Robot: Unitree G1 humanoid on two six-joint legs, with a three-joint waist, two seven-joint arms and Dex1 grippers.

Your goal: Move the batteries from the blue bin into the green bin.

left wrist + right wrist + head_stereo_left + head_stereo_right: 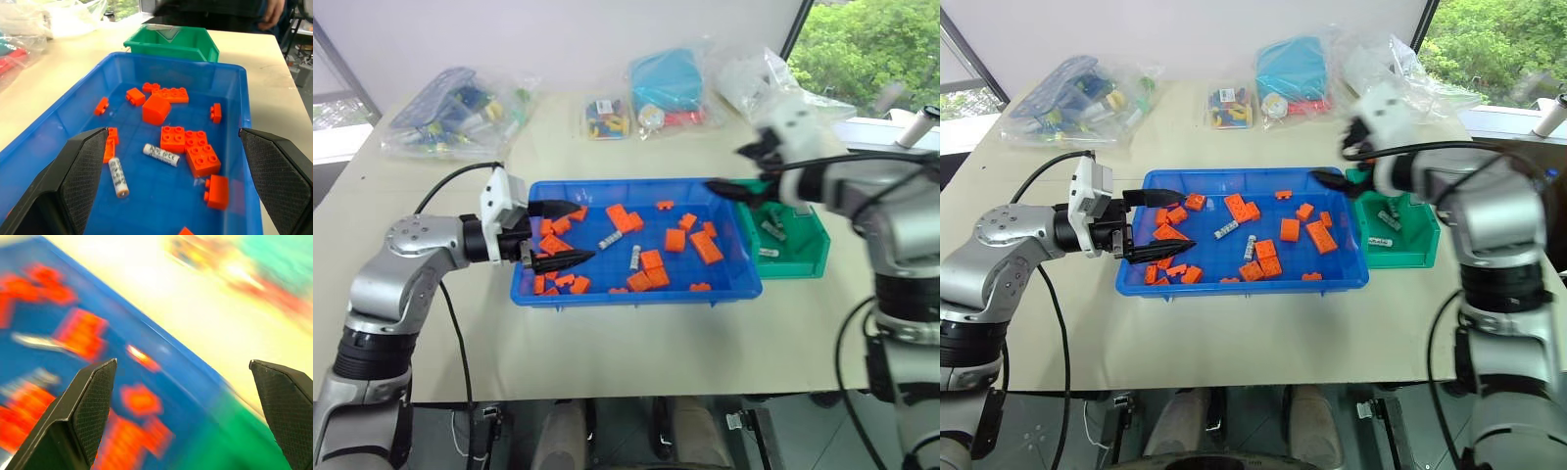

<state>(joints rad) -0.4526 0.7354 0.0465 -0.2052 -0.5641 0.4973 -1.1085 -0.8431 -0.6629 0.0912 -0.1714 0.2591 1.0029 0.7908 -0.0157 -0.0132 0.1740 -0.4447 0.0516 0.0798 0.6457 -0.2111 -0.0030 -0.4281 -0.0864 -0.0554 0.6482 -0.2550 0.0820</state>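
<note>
Left claw (556, 234) is seen spread wide, nothing held, its black tapered fingers (83, 169) with cross-hatched pads poised over the near-left end of the blue bin (729, 290). Just ahead of this claw two batteries (161, 154), small silver-grey printed cylinders, are seen lying flat on the glossy blue floor, apart from each other, among blocky orange studded bricks (203, 159). The bin is a shallow rectangular plastic tray with a raised rim.

Right claw (742, 170) is blurred, fully spread and empty, held above the seam where the blue bin's far end meets the green bin (820, 257). Below and just beyond that claw the green bin, a deeper narrow plastic box, is seen touching the blue one; a few silver-grey batteries (772, 231) lie inside it.

Farther past both claws, crinkly clear plastic bags (450, 110) of mixed toy parts and a teal box in a bag (668, 80) are set on the pale matte tabletop (607, 352).
</note>
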